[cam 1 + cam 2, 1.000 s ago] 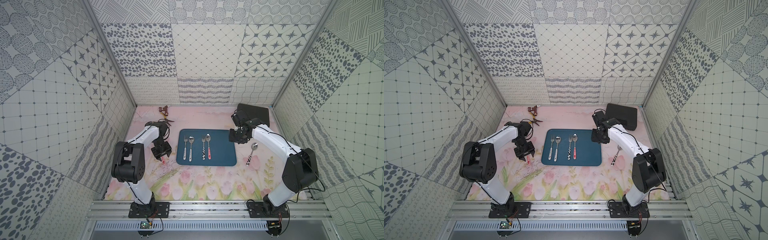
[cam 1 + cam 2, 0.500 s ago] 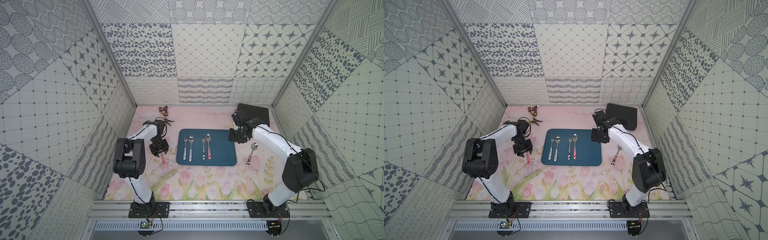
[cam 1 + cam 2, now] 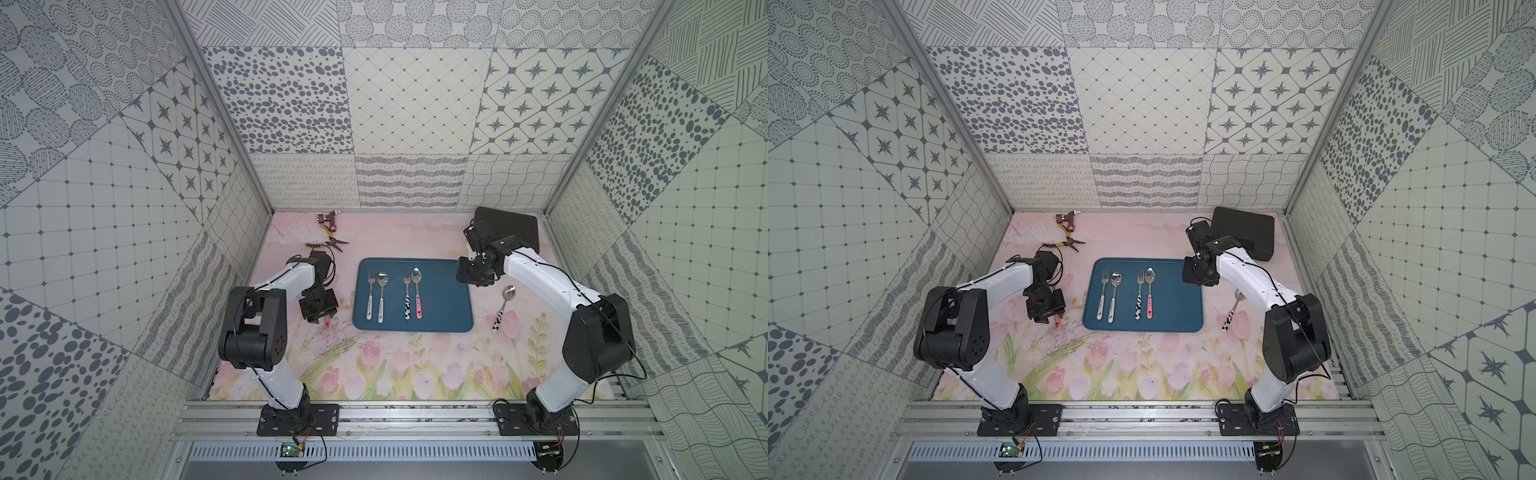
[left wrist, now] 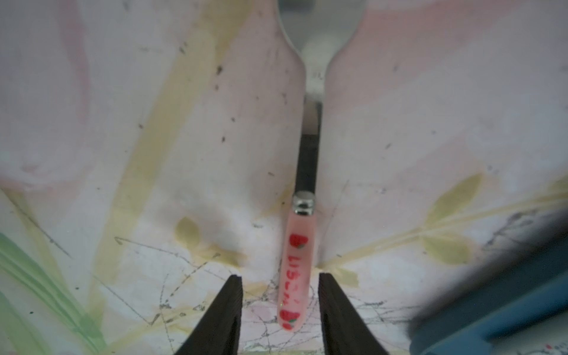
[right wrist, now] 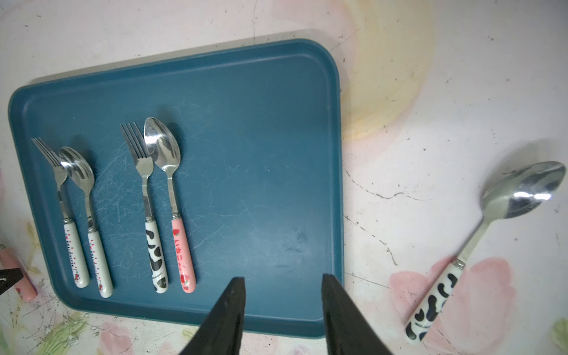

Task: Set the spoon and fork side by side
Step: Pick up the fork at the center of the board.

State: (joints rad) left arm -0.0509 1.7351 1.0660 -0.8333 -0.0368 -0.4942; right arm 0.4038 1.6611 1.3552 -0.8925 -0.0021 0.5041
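Floral tabletop (image 3: 374, 374) — blue tray (image 3: 449, 299) holds two fork-spoon pairs (image 5: 162, 144); left gripper (image 4: 279, 276) parted astride pink handle (image 4: 296, 264), right gripper (image 5: 282, 278) parted, empty.

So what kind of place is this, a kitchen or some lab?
Probably a robot test booth: a left arm and right arm bolted to a metal rail, patterned walls boxing in the table, and a blue tray of cutlery.

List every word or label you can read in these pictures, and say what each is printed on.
"いちご": red letters on the pink strawberry handle.
"いちご": again on the pink spoon handle on the tray.
White fork handle: red print, perhaps ending "KITTY"; too small to confirm.
Cow-patterned spoon handle: tiny black print, unreadable.
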